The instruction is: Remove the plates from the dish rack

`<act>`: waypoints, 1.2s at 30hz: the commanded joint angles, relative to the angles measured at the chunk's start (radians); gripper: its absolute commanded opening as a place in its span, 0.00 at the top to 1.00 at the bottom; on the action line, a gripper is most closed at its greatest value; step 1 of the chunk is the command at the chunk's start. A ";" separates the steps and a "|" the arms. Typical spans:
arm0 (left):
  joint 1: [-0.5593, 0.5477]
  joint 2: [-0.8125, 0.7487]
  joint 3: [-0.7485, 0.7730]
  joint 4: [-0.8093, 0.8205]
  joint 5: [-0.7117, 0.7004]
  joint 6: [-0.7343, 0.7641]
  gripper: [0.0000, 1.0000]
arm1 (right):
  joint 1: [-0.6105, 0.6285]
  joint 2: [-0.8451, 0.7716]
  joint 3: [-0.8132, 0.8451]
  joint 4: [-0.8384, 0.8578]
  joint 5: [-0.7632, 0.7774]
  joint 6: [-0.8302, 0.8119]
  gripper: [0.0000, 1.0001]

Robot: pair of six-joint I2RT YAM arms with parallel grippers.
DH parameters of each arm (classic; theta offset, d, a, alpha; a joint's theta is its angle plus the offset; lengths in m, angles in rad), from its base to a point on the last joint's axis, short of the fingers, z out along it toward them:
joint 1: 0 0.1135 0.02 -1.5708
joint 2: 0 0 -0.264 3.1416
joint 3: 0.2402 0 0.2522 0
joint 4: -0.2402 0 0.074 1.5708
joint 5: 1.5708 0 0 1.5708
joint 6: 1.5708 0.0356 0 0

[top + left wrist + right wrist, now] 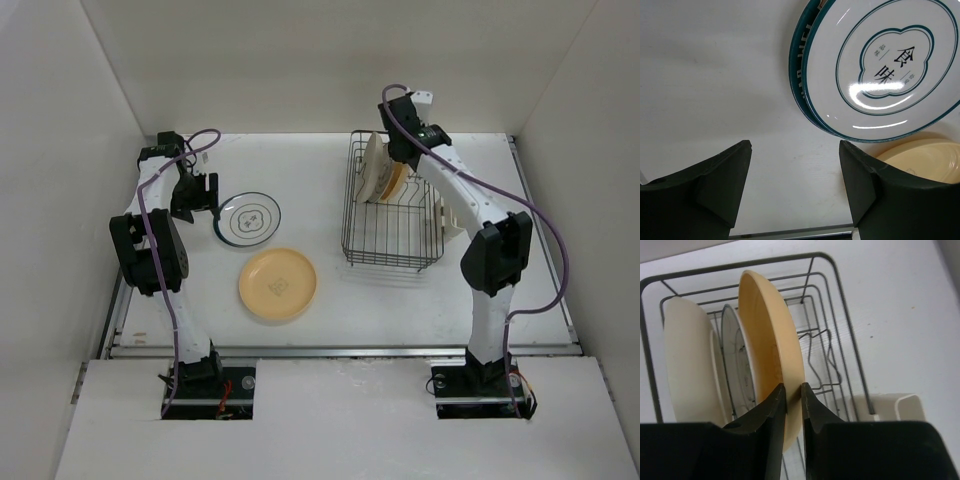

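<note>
The dark wire dish rack (392, 246) stands at the right. Plates stand upright in it at its far end: a cream plate (687, 360), a pale plate (737, 365) behind it, and a yellow plate (771, 335). My right gripper (793, 390) is shut on the yellow plate's rim, one finger on each face; in the top view the gripper (400, 152) is over the rack's far end. A white plate with a dark rim ring (248, 220) and a yellow plate (277, 283) lie flat on the table at the left. My left gripper (795, 146) is open and empty beside the white plate (880, 65).
A white plastic caddy (905, 407) hangs on the rack's right side. White walls enclose the table on three sides. A metal rail (340, 350) runs along the near edge. A second dark rim edge (794, 60) shows under the white plate's left side.
</note>
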 commanded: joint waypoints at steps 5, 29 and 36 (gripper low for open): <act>0.005 -0.064 0.002 -0.017 0.002 0.006 0.32 | 0.030 -0.031 0.143 0.012 0.289 -0.171 1.00; 0.005 -0.055 0.030 -0.026 -0.007 0.006 0.32 | 0.061 -0.168 0.047 0.135 0.557 -0.367 1.00; 0.005 -0.055 0.030 -0.026 -0.007 0.006 0.32 | 0.093 -0.225 0.092 0.124 0.599 -0.377 1.00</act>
